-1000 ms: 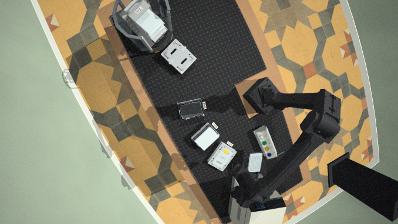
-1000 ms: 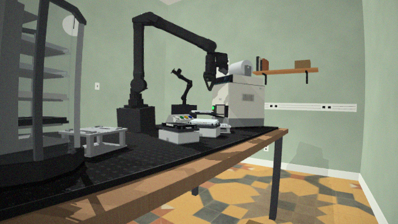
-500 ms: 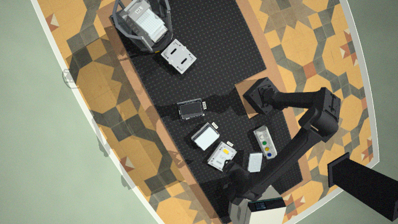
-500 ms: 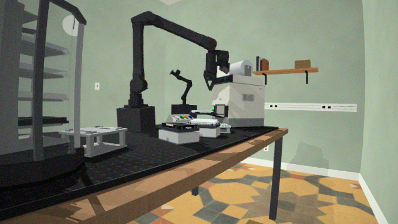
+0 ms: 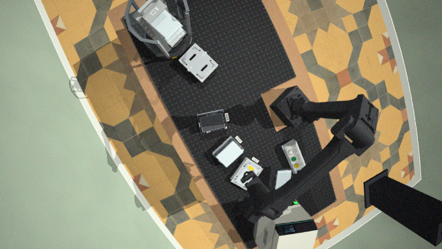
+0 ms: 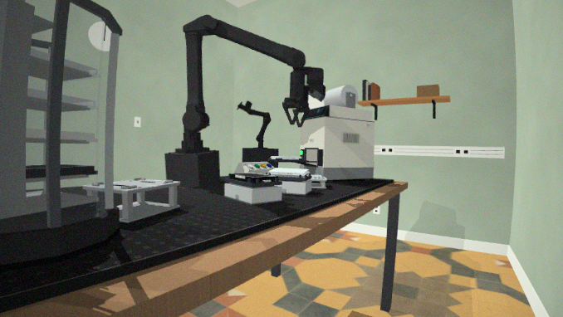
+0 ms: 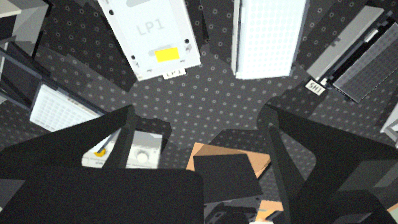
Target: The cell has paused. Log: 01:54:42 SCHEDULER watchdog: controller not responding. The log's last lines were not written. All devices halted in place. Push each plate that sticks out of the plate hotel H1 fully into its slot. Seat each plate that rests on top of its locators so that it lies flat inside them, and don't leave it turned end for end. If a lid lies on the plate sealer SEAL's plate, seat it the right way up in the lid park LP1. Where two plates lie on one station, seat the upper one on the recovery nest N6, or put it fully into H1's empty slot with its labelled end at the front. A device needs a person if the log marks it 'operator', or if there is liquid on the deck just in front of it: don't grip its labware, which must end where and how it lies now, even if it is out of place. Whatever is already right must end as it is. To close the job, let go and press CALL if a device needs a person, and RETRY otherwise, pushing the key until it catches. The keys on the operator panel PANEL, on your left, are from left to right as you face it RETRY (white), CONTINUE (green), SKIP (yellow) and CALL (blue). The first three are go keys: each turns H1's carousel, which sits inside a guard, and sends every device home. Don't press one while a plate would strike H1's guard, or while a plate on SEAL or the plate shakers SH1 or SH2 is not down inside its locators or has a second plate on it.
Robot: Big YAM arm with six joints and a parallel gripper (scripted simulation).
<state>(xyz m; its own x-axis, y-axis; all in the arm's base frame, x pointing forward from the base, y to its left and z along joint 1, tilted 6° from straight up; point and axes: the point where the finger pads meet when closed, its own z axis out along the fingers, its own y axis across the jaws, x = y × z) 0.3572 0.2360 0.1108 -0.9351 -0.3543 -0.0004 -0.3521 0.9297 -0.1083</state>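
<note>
Above the lid park LP1 (image 5: 246, 172) the gripper (image 5: 248, 177) hangs with its jaws spread wide and nothing between them. From the exterior view it sits high, well clear of the deck, in front of the plate sealer SEAL (image 6: 337, 141). Seen from the wrist, LP1 (image 7: 150, 35) lies on the far side of the fingers, its yellow patch showing, with a white plate (image 7: 267, 37) on its station to the right and the dark plate on shaker SH1 (image 7: 365, 60) further right. A white gridded plate or lid (image 7: 60, 107) lies at the left, partly hidden by the left finger; which of the two it is cannot be made out. In the top view that gridded piece (image 5: 283, 178) lies between LP1 and the operator panel PANEL (image 5: 293, 156), near the sealer. Far across the mat stand the plate hotel H1 (image 5: 133, 24) and the recovery nest N6 (image 5: 198, 62).
</note>
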